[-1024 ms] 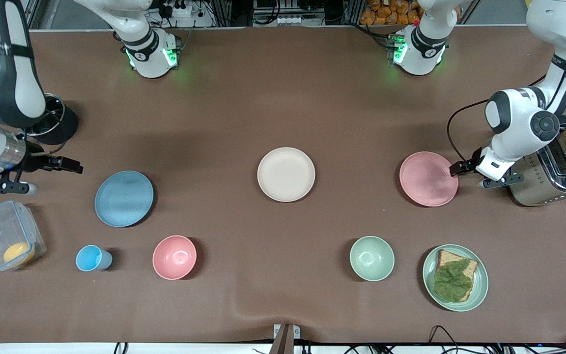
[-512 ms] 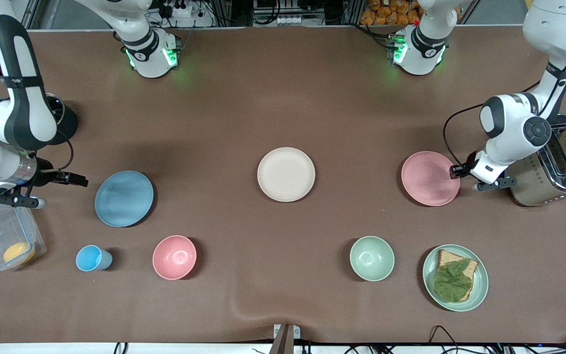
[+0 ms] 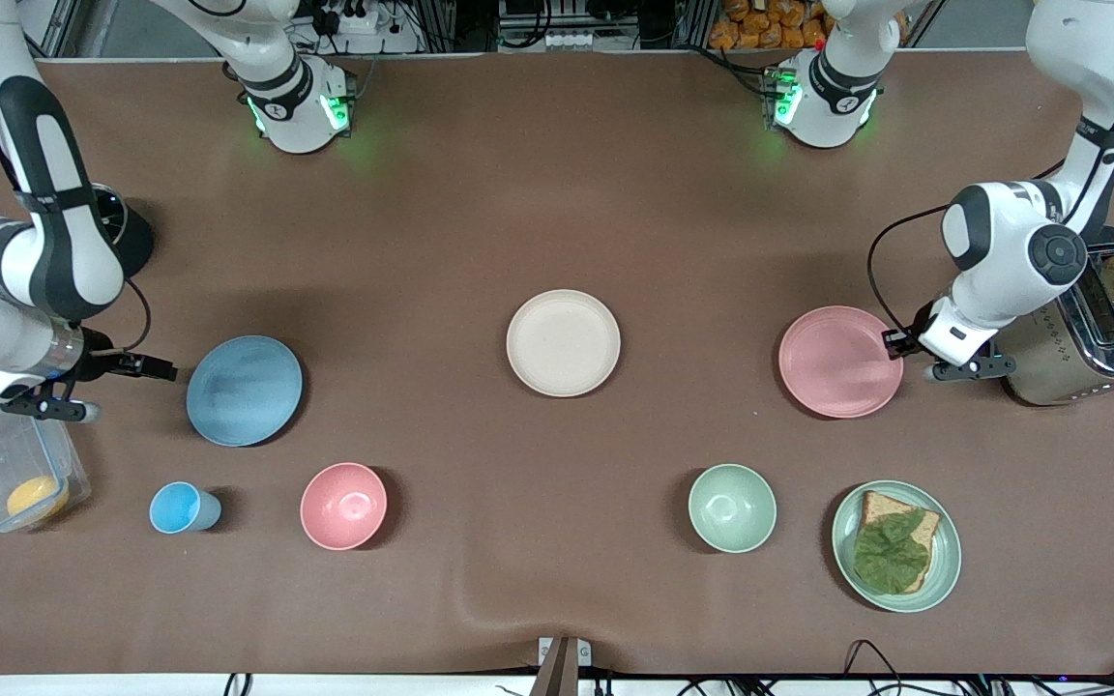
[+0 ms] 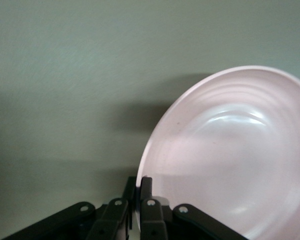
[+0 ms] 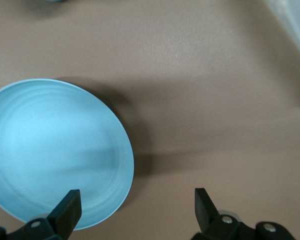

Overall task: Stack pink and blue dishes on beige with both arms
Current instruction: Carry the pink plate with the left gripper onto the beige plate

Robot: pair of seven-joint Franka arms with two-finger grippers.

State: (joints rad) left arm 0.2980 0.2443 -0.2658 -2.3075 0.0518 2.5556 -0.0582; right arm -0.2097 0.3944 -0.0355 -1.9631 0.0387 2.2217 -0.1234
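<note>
The pale pink plate [image 3: 837,362] sits toward the left arm's end of the table. My left gripper [image 3: 895,340] is shut on its rim, on the side next to the toaster. In the left wrist view the jaws pinch the rim of the pink plate [image 4: 230,160], which tilts up off the table above its shadow. The light blue plate [image 3: 244,391] lies flat toward the right arm's end. My right gripper [image 3: 165,368] is open just beside its edge and touches nothing. In the right wrist view the fingers straddle the edge of the blue plate [image 5: 55,155]. The beige plate [image 3: 563,342] rests at mid-table.
A toaster [image 3: 1089,338] holding bread stands close by the left gripper. A clear container [image 3: 11,474] and a black round object [image 3: 117,237] flank the right arm. Nearer the camera sit a blue cup [image 3: 180,507], pink bowl [image 3: 343,506], green bowl [image 3: 732,507] and green plate [image 3: 944,551].
My left gripper has shut on the pink plate's rim, and the plate has shifted slightly toward mid-table and tilted. The right gripper has moved closer to the blue plate, still open.
</note>
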